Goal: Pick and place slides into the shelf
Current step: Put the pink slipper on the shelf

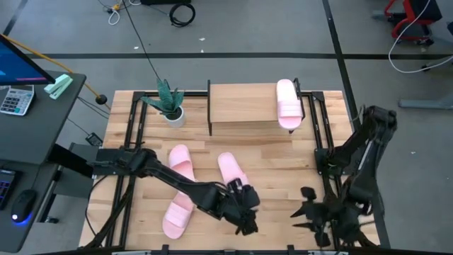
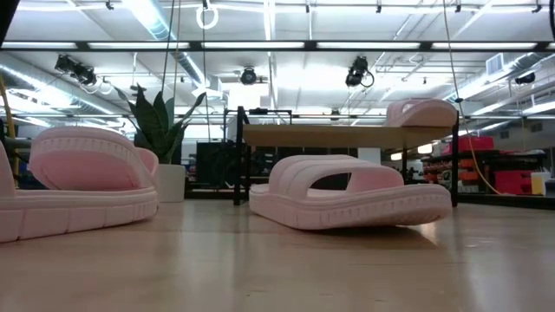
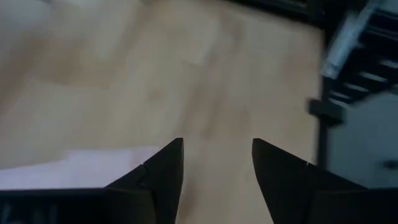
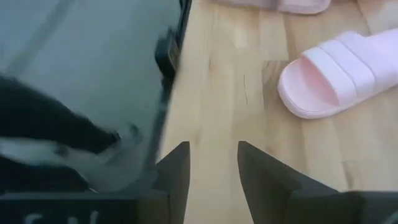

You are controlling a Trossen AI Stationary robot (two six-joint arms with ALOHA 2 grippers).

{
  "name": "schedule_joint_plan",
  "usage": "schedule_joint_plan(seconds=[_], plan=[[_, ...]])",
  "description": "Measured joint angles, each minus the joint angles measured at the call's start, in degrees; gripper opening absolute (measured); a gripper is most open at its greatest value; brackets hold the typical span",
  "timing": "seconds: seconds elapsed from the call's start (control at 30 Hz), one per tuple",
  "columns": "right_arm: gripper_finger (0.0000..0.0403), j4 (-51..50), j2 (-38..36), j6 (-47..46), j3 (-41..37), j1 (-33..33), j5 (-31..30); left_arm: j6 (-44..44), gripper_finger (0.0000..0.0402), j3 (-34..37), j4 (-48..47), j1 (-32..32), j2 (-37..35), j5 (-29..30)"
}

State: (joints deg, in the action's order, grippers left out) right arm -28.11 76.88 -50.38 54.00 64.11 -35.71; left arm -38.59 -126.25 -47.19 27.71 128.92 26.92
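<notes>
One slide (image 1: 288, 103) shelved; left tool (image 1: 244, 212) parted, empty, hovering near middle slide (image 1: 233, 171) for pickup; right tool (image 4: 213, 155) parted, parked

no text, label, brand, number or sign can be read anywhere in these views. the calculator (image 1: 14, 100) on the side desk has keys, but their marks are too small to make out, and the monitor (image 1: 18, 60) beside it shows only colour. the slides (image 1: 233, 172) and the shelf (image 1: 244, 106) carry no legible marking.
</notes>
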Motion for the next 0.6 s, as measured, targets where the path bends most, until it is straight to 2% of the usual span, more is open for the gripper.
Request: schedule_joint_plan(seconds=[0.1, 0.17, 0.23, 0.4, 0.5, 0.6], plan=[[0.0152, -0.11, 4.98, 7.5, -0.01, -2.15, 0.65, -1.29, 0.0179, -7.17, -13.39, 0.95, -0.07, 8.29], [0.0164, 0.17, 7.68, 11.74, -0.02, -4.09, 0.78, -2.93, 0.0172, -8.62, -18.54, 1.35, -0.84, 12.53], [0.0179, 0.85, 9.56, 15.23, -0.02, -6.58, 1.98, -5.32, 0.0167, -6.45, -21.97, 1.64, -3.34, 14.36], [0.0228, 5.75, 12.9, 24.03, -0.02, -13.22, 4.44, -14.44, 0.0157, -6.32, -35.71, 2.21, -6.82, 17.93], [0.0256, 7.58, 14.55, 32.25, 0.22, -16.32, 2.51, -18.15, 0.0153, -6.25, -42.37, 2.4, -8.12, 19.12], [0.0272, 7.57, 16.59, 39.76, 1.08, -18.38, -0.68, -17.8, 0.0151, -6.28, -42.72, 2.45, -9.37, 20.53]])
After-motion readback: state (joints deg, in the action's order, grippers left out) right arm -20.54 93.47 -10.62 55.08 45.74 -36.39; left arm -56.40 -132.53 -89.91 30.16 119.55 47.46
